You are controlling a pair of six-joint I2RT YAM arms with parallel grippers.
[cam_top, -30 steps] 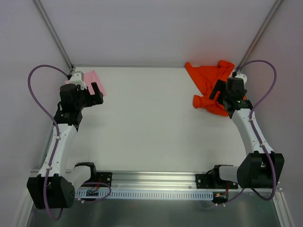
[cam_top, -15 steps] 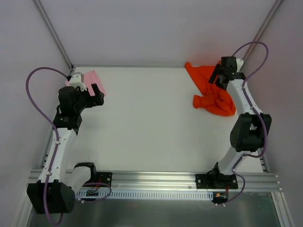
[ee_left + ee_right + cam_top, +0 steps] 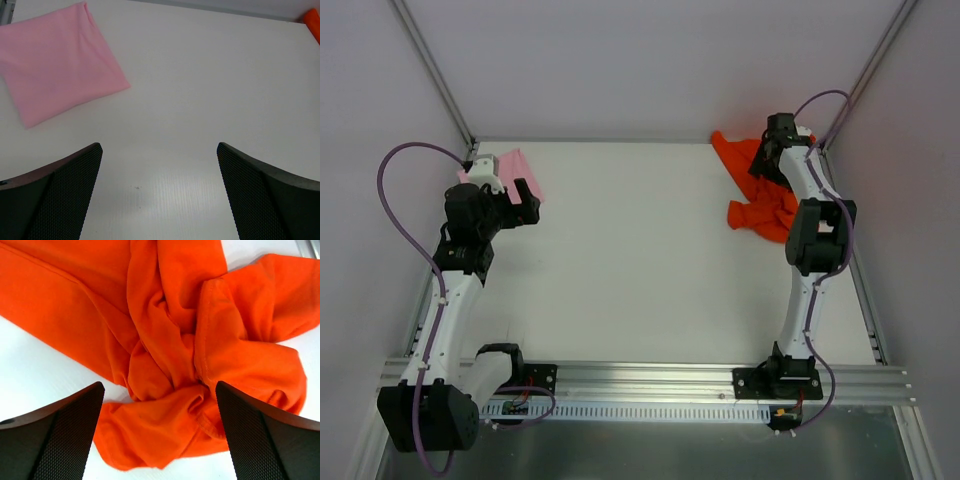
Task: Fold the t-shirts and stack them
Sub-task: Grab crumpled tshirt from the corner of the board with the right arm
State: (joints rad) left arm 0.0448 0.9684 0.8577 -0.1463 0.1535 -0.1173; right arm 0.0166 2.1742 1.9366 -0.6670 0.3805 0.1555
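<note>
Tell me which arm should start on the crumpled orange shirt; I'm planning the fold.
Right. The right claw, open, hangs over the crumpled orange shirt; the left claw, also open, is by the folded pink shirt, far away.

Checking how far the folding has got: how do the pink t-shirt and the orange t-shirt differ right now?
The pink t-shirt is folded into a flat, neat square; the orange t-shirt is a crumpled heap. The pink one lies at the far-left corner of the table, the orange one at its far-right corner. Both are plain cloth resting on the table.
</note>
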